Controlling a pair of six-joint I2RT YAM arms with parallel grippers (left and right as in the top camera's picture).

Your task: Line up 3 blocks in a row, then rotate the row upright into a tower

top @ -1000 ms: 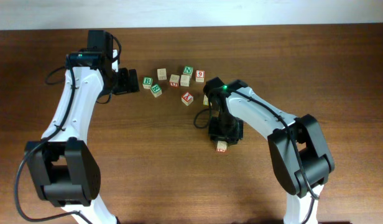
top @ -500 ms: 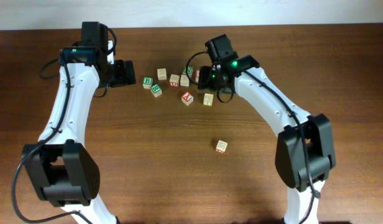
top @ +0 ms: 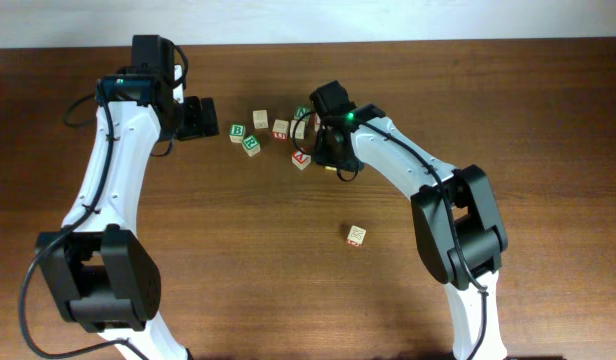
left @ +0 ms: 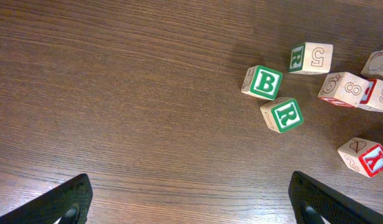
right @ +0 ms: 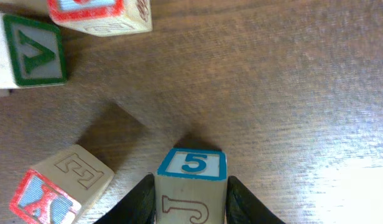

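A pale wooden block with a blue 5 (right: 191, 163) on top stands on the desk (top: 238, 280). The fingers (right: 138, 202) of the right gripper (right: 191, 200) are pressed against two of its sides, and a letter J shows on the face toward the wrist camera. From overhead the block is hidden beneath that arm's wrist, at the right end of the cluster of cubes.

The turn looks best made nearly in place: a slight lift, a twist of the wrist, then a flat set-down before letting go.

Neighbours crowd the left side. A block with an embossed E (right: 67, 180) stands near, parted only by a shadowed gap, with a green-faced cube (right: 33, 56) and a red-framed cube (right: 98, 12) farther off. To the right the wood is bare, the safer side for any swing.

A lone block (top: 356, 235) lies well apart, toward the robot. The left gripper (left: 194, 208) hovers with its fingers spread wide, holding nothing, over open wood beside the B cube (left: 264, 82) and R cube (left: 285, 115). The desk's far edge runs beyond the cluster.
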